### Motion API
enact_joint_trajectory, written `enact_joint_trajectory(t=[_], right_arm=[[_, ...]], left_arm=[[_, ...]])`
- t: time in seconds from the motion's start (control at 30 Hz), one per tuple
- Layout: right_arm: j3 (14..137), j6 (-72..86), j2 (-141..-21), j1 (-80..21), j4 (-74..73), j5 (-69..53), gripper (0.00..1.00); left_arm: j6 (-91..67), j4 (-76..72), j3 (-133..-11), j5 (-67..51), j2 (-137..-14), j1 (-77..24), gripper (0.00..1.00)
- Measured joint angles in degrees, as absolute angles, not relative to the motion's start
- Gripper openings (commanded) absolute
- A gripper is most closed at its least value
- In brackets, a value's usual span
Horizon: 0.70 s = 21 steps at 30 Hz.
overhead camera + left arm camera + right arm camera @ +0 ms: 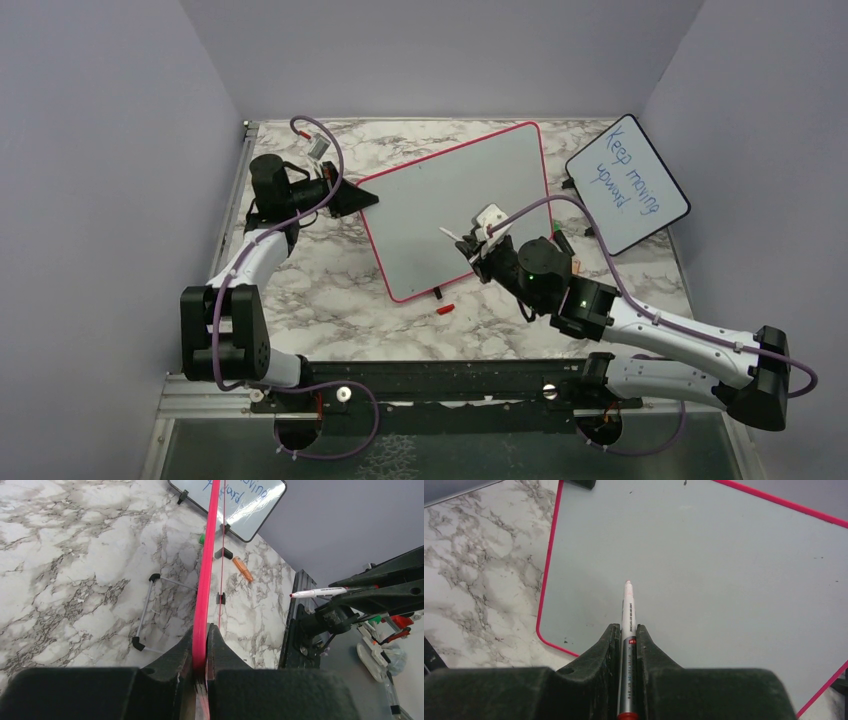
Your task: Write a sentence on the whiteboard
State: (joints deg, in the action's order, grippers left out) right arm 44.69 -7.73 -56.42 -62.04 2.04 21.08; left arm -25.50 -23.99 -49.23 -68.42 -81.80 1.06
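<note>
Pink-framed whiteboard (455,200) (marker (452,234) perhaps touching)

Large rectangular whiteboard (445,195): pink-red frame, rounded corners, small black feet at the rim. Is held up above the marble table (300,290) near its middle, turned askew so that one rounded corner points toward the near edge. Shows a plain pale grey-white face with a few tiny dark specks. Sits with its left edge pinched between the closed jaws of the left gripper (362,197). Appears edge-on in the left wrist view, as a thin pink line.
</note>
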Motion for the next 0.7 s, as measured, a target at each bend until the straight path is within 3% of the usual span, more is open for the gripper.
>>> enact_joint_trajectory(t=[0.7], right_arm=[[53.93, -10.61, -65.65, -62.04, 2.26, 18.94, 0.01]], left_arm=[[-25.52, -24.1, -48.53, -66.74, -80.93, 0.82, 0.0]])
